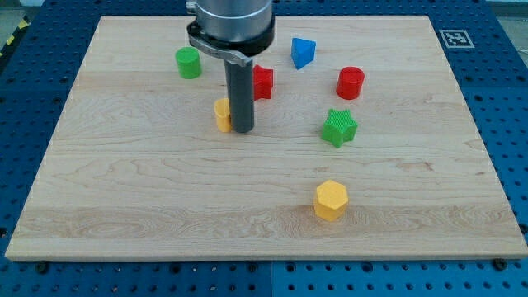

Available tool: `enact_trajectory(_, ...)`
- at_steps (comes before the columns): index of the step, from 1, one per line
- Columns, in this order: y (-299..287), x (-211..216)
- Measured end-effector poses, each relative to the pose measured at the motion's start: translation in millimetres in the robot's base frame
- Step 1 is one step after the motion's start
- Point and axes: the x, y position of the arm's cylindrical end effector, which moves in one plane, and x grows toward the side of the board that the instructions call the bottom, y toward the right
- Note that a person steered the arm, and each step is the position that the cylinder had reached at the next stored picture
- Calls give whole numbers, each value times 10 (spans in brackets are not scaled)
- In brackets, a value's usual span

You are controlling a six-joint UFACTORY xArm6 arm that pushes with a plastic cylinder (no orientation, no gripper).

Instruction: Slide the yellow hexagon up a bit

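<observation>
- Camera view: the yellow hexagon (pixel 331 200) is a squat six-sided block, its flat top a lighter yellow than its orange-tinged side walls; it stands upright and alone low on the board, right of the middle, well apart from every other block
- Nearest to it, higher up the view, is the green star (pixel 339 127); above that sits the red cylinder (pixel 350 82), and toward the view's top the blue block (pixel 303 53), a wedge-like shape I cannot name exactly
- My tip (pixel 242 129) rests on the board left of centre, far up and to the left of the yellow hexagon, not touching it; there is no hand on this rod to open or close, only the bare rod end
- A second yellow block (pixel 222 114) sits just beside the tip on its left, partly covered by the rod, so its shape cannot be made out
- A red block (pixel 263 82) shows behind the rod on its right, also partly hidden; shape unclear
- The green cylinder (pixel 188 63) stands toward the upper left, clear of the rod
- The arm's grey housing (pixel 231 25) is cut off by the view's top
- The wooden board (pixel 124 190) is pale with visible grain, lying on a blue perforated table (pixel 503 107); a black-and-white marker (pixel 453 37) sits at the board's upper right corner
</observation>
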Motion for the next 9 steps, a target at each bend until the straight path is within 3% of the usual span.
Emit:
enact_trajectory(1, -124, -40)
enact_trajectory(2, -83, 199)
enact_trajectory(4, 316, 1456)
enact_trajectory(5, 849, 1790)
enact_trajectory(6, 1205, 1792)
enact_trajectory(9, 1201, 1436)
